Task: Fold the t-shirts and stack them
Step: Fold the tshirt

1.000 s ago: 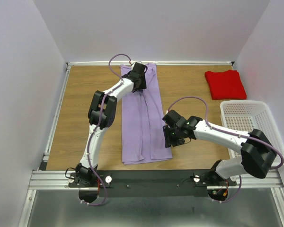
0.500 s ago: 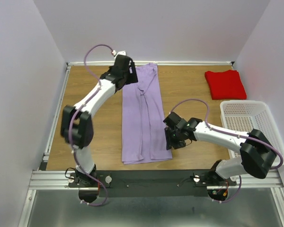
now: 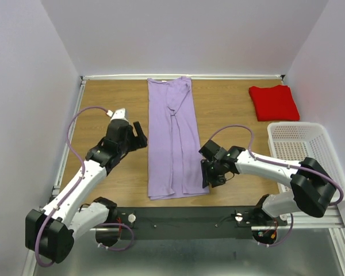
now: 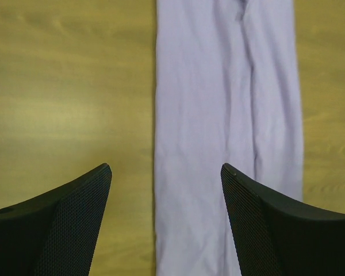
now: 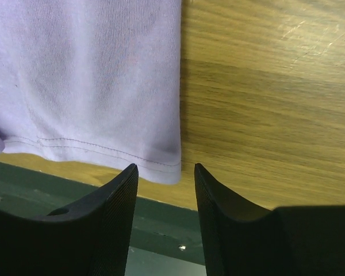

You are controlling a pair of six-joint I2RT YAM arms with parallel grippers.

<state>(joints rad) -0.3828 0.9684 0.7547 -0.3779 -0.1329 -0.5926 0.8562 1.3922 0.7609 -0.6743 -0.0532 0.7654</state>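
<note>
Left pincer (image 3: 141, 137) open, retreated from lavender shirt (image 3: 172, 144) far end.

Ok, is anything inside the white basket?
In the white basket only its perforated floor shows, no cloth. The right arm covers its near part, so that corner cannot be checked.

Wooden table (image 3: 103, 103) bearing a long folded purple shirt (image 3: 175, 144), a folded red shirt (image 3: 273, 102) and a white basket (image 3: 296, 125).
</note>
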